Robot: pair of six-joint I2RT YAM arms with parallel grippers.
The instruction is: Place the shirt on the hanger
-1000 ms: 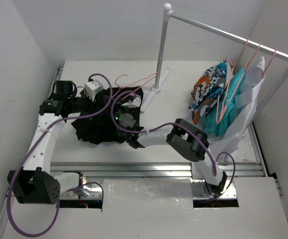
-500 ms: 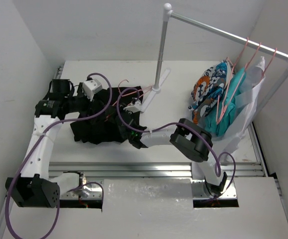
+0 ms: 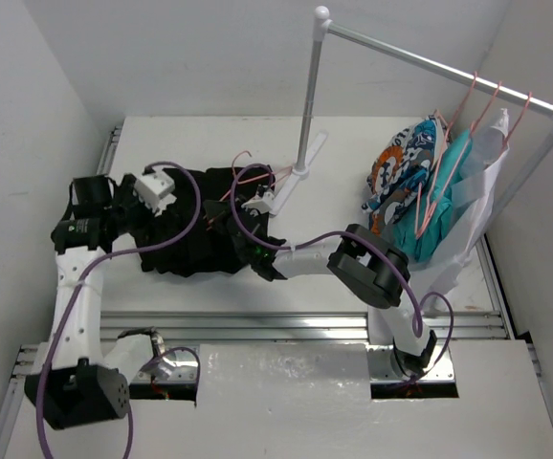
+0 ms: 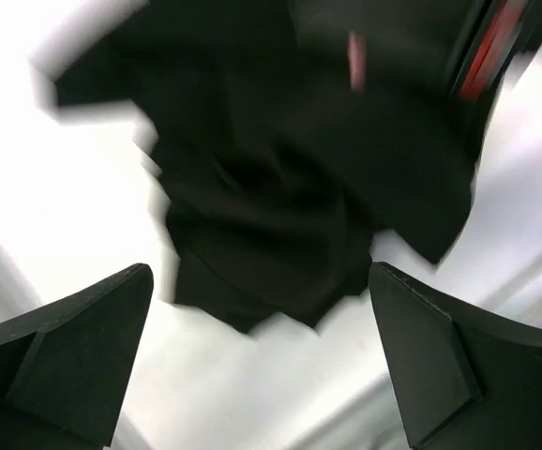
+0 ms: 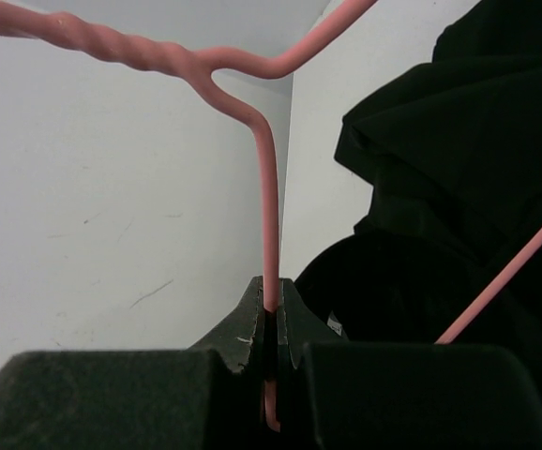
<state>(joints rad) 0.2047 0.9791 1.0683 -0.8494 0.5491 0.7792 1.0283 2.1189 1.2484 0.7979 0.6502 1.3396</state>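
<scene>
At the right gripper (image 5: 273,314): jaws closed on the hanger (image 5: 267,187), with the shirt (image 3: 195,244) heaped beside it.

The right jaws pinched the pink wire just below its twisted neck, and one hanger arm lay across the black fabric. The left gripper (image 4: 260,272) hung above the shirt with its jaws spread wide and nothing between them. The shirt lay crumpled on the table (image 3: 372,143), left of the rack post (image 3: 305,105), not yet draped over the hanger's shoulders. The step in hand appeared to be threading the hanger into the garment. The next move likely called for the left gripper to descend, pinch fabric near the neck opening, and draw it over the wire.
</scene>
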